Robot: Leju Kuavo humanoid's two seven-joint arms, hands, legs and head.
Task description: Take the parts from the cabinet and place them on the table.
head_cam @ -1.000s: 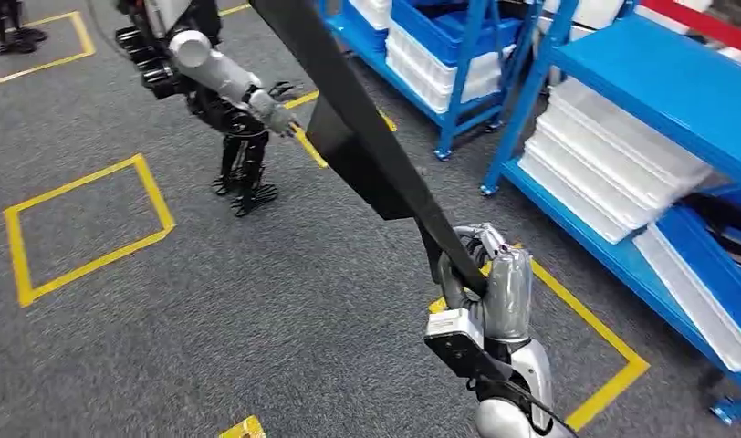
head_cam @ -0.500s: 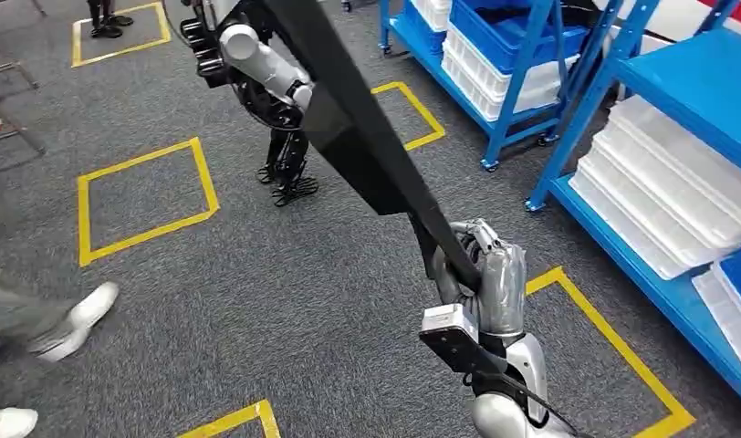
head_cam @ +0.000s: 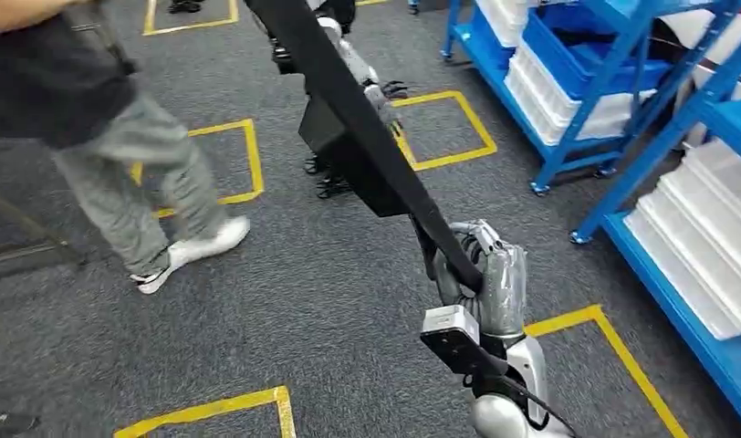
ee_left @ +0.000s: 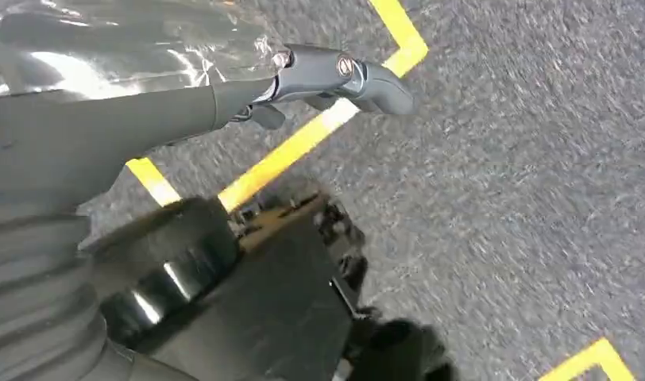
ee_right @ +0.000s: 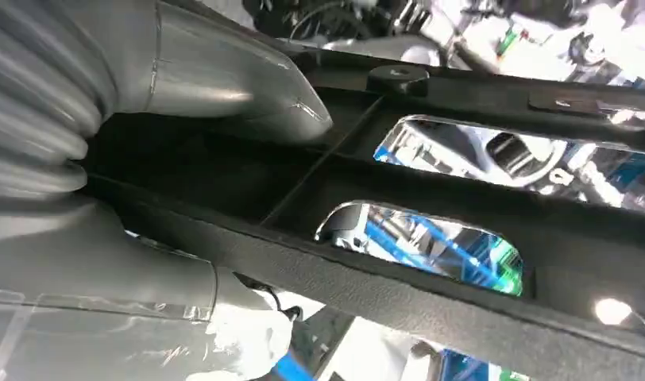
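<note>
Gripping the long black part [head_cam: 349, 109], my right hand [head_cam: 481, 274] carries it above the carpet [head_cam: 285, 310]. Left hand [ee_left: 335, 75] looks released, though it's blurry. A person [head_cam: 120, 137] walks nearby.

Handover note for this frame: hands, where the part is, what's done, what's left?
Right hand: grips the long black part, which slants up across the head view.
Left hand: holds nothing, hanging over the carpet.
Done: part is off the blue racks at right.
Left: no tabletop shows in these views; carry the part there and set it down. A person walks close by at left, and another robot stands ahead; mind the part's swing.
</note>
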